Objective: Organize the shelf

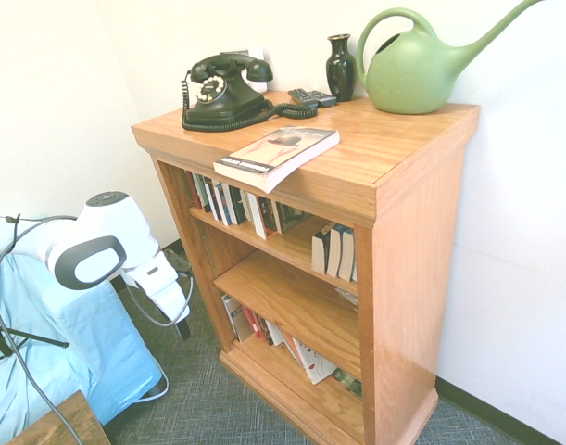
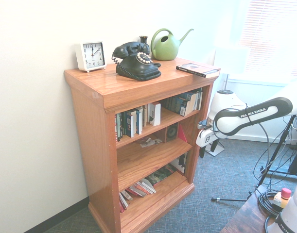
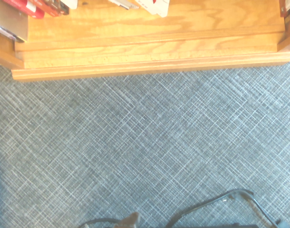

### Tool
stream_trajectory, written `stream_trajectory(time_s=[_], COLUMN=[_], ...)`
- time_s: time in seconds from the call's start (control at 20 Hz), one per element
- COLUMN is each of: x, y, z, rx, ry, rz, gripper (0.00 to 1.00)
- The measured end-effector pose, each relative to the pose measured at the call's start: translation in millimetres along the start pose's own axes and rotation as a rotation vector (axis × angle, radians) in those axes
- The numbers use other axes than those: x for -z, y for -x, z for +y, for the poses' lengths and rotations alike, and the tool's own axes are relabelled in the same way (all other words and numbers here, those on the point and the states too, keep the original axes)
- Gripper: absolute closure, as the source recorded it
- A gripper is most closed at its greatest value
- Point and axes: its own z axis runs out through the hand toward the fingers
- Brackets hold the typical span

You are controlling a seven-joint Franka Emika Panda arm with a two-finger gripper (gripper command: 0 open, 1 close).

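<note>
Shelf (image 1: 421,213): waist-high orange-brown wooden bookcase, standing on grey carpet (image 3: 145,152) against a white wall.

Top board, second exterior view: white square alarm clock (image 2: 90,56) at 9 o'clock; black rotary telephone (image 2: 136,60) at centre; dark vase (image 1: 340,67) and green watering can (image 1: 417,65) at 1 o'clock by the wall; small dark remote-like item (image 1: 312,96) between telephone and vase; one paperback (image 1: 276,156) lying flat at the front edge.

Upper shelf: upright books (image 1: 236,204) in a leaning row, with a smaller upright group (image 1: 335,250) apart from it at the other end.

Middle shelf: mostly bare; a few small items, too small to identify.

Bottom shelf: books (image 1: 273,334) slumped and lying flat.

Legible writing: "FRANKA EMIKA" on the arm. Book titles unreadable.

Hand (image 1: 182,326): pointing down over the carpet in front of the shelf, apart from it, fingers spread, holding nothing.
</note>
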Motion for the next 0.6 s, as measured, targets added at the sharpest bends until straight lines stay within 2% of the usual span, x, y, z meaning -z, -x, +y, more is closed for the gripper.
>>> stream_trajectory(time_s=[0.3,0.45,0.6], x=[1.1,11.6,41.3], y=[-10.2,-30.4,-53.8], z=[3.2,12.9,27.7], rx=[0.017,0.016,0.009], ry=[0.027,0.079,0.132], rz=[0.052,0.178,0.335], gripper=[0.00,0.00,0.00])
